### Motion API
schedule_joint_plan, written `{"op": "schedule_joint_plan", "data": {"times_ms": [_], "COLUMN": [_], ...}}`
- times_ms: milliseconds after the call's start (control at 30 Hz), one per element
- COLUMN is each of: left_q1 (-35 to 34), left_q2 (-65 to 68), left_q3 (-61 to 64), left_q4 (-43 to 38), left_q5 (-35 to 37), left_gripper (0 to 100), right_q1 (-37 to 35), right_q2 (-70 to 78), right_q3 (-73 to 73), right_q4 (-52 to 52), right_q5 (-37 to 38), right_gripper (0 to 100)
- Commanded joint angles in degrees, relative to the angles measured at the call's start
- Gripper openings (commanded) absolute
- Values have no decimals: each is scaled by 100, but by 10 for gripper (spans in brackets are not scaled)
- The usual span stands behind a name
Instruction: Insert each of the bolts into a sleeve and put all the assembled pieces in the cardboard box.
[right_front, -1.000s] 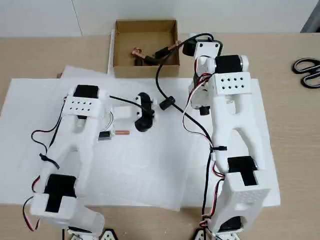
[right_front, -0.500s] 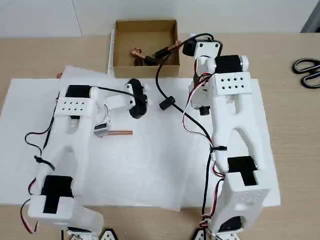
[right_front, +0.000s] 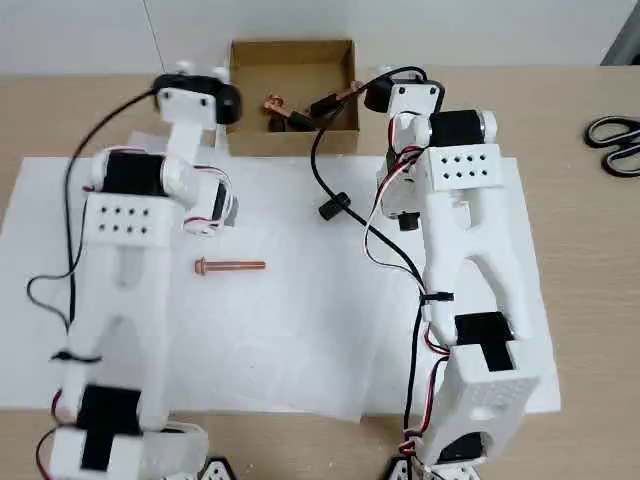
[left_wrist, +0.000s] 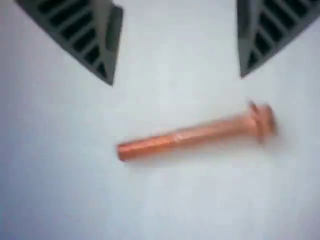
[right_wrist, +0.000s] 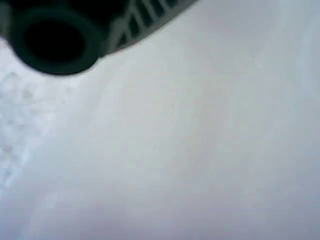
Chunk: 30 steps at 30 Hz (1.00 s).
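Left end effector (left_wrist: 176, 77) is wide open and empty over the copper bolt (left_wrist: 195, 132), which lies flat on the white sheet (right_front: 300, 340); bolt looks aligned with the closing direction, so I'd expect an end-to-end pinch to kick it away.

The bolt (right_front: 231, 265) lies alone on the white sheet (right_front: 300, 340), with bare sheet on every side; the left gripper (left_wrist: 176, 77) stands spread above it; a black cable (right_front: 333, 207) hangs between the bolt and the right arm (right_front: 460, 200), crossing the right corner of the cardboard box (right_front: 290, 140).
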Motion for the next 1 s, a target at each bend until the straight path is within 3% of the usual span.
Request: {"op": "schedule_joint_plan", "data": {"times_ms": [0,233,433,733,967], "left_q1": [149,167,-35,-193,-193], "left_q2": [-598,-316,677,1881,2189], "left_q3": [-48,954,1262,1262,1288], "left_q4": [325,-53,-985,-1688,-1635], "left_q5": [1266,3815,5266,6163,6215], "left_gripper": [156,167,284,283,283], "right_q1": [13,31,22,40,40], "right_q2": [-444,-444,-444,-444,-444], "right_q3": [-62,-62,-62,-62,-62], "right_q4": [48,48,57,84,84], "right_q5": [9,9,9,9,9], "right_gripper": [4,4,4,4,4]}}
